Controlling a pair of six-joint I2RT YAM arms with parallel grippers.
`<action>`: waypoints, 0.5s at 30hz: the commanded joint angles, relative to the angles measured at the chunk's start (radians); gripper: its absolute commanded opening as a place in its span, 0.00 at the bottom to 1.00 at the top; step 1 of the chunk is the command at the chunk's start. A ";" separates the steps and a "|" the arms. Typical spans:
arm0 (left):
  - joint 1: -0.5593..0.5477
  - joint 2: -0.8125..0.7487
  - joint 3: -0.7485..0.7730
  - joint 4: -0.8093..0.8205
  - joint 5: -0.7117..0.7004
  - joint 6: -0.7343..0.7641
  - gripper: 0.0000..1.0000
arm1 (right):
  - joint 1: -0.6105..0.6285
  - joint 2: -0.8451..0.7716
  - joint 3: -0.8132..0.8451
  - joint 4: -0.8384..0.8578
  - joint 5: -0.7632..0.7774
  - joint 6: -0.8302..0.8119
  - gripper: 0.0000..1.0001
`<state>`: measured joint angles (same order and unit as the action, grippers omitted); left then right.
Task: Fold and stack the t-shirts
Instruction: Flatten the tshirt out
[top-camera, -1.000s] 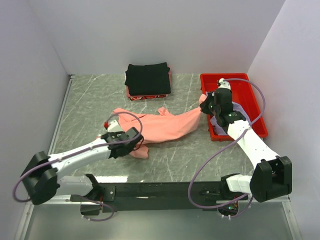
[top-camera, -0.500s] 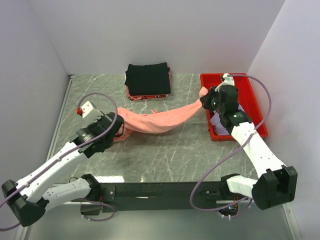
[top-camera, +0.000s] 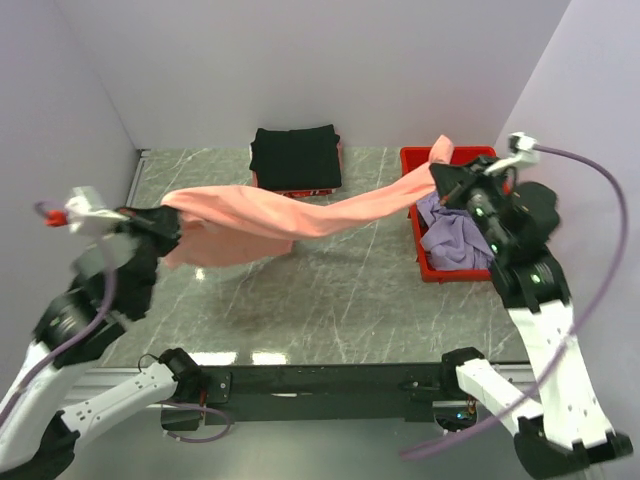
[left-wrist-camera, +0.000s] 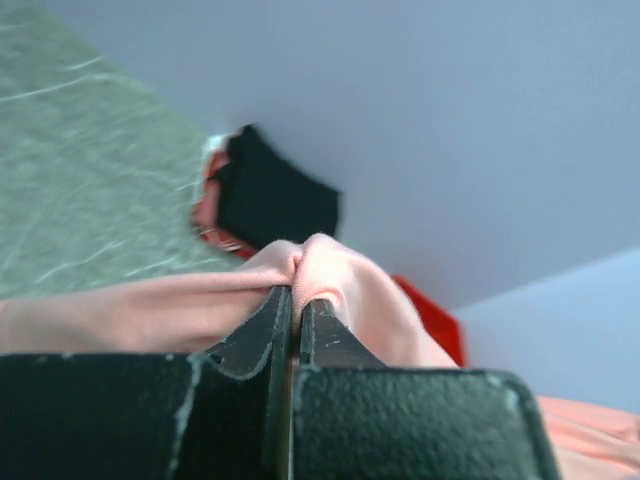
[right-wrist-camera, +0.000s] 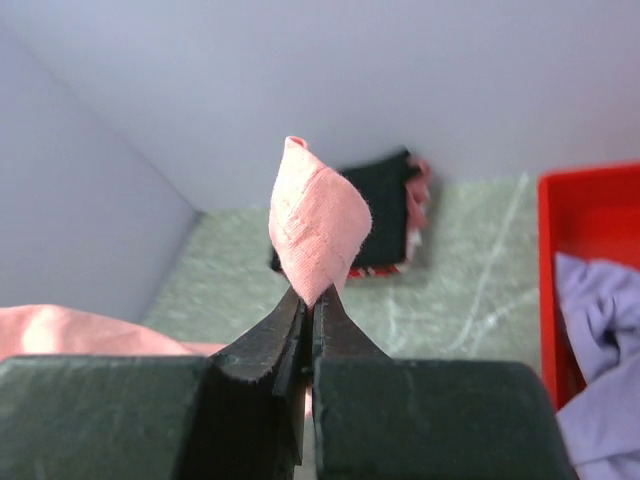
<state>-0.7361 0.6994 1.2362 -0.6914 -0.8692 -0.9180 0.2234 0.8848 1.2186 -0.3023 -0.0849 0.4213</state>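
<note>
A: Quick status, where's the pink tee?

B: The salmon-pink t-shirt (top-camera: 300, 212) is up off the desk (top-camera: 330, 300), strung btwn the two arms like a sagging band. It runs from the far left, across the middle, to a spot above the left side of the red tray (top-camera: 450, 273).

A: Hands?

B: The left hand (left-wrist-camera: 295, 300) is clamped tight on one bunched end. Its fingers are pressed together w/ a lump of cloth bulging past the tips. The right hand (right-wrist-camera: 308, 300) is the same: fingers closed on the other end, w/ a small pointed fold of pink sticking up above them.

A: How's the cloth hanging?

B: Most of it is on the left side. A wide loose flap droops below the left hand, w/ its shadow on the desk under it. Mid-section is narrower and a bit twisted, rising twd the right hand.

A: Other tees?

B: The black t-shirt (top-camera: 295, 158) is in a neat rectangular fold at the far edge of the desk, approx. centre. It sits on smth w/ a reddish edge, can't tell what. The lavender t-shirt (top-camera: 450, 235) is crumpled inside the red tray on the right side of the desk, below the right hand.
</note>
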 joint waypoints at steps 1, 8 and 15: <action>0.004 -0.093 0.083 0.127 0.139 0.134 0.01 | -0.006 -0.110 0.071 -0.061 -0.036 -0.013 0.00; 0.004 -0.150 0.158 0.102 0.302 0.143 0.01 | -0.007 -0.230 0.148 -0.224 -0.021 -0.004 0.00; 0.004 0.078 0.145 -0.009 0.057 0.112 0.01 | -0.007 -0.159 0.081 -0.256 0.013 -0.004 0.00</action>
<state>-0.7361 0.6159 1.3972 -0.6479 -0.6762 -0.7921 0.2234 0.6506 1.3468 -0.5114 -0.1078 0.4217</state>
